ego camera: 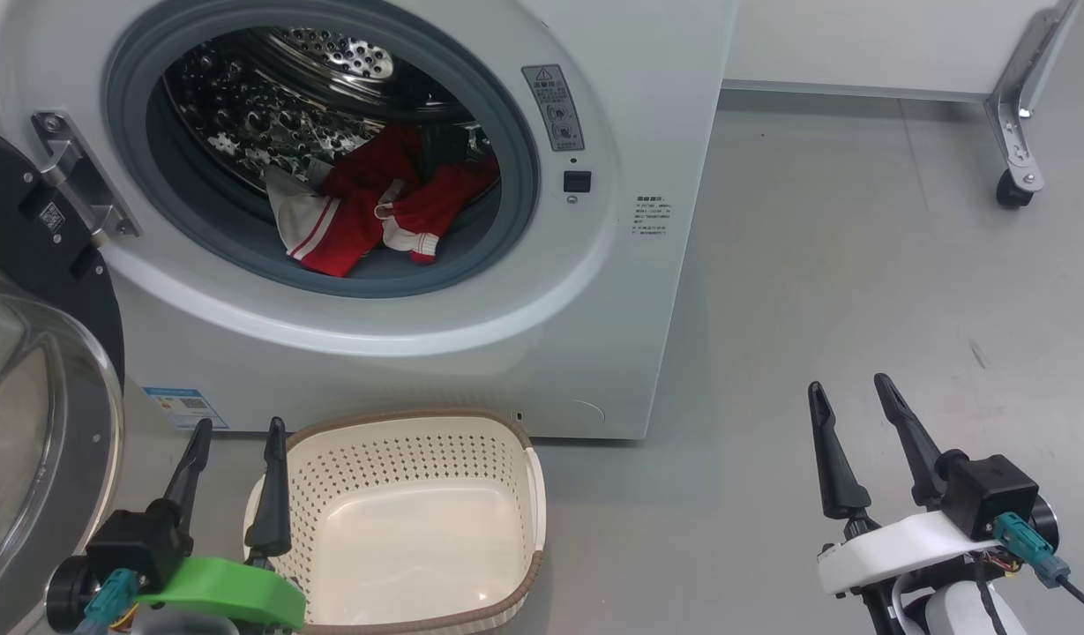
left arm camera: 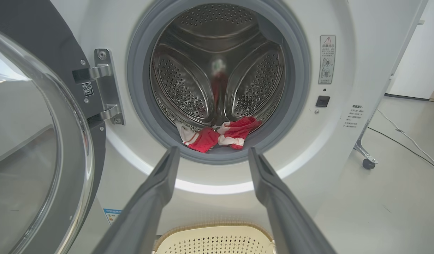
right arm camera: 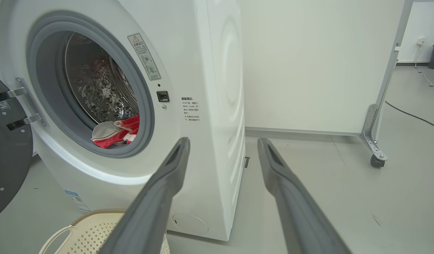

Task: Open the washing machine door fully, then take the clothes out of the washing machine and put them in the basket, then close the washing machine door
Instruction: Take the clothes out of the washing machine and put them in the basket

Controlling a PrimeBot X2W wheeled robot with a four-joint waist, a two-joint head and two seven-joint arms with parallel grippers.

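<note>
Opened the washing machine door (ego camera: 39, 397); yet to move the clothes (ego camera: 374, 207) to the near basket (ego camera: 400, 419); left gripper (ego camera: 241, 425), right gripper (ego camera: 848, 384) splayed empty.

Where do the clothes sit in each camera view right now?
Head view: clothes upper centre-left, at the bottom front of the drum.
Left wrist view: centre, low in the drum.
Right wrist view: left of centre, at the drum mouth's lower right edge.
Shared landmark: the warning label, up and right of the clothes in every view.
</note>
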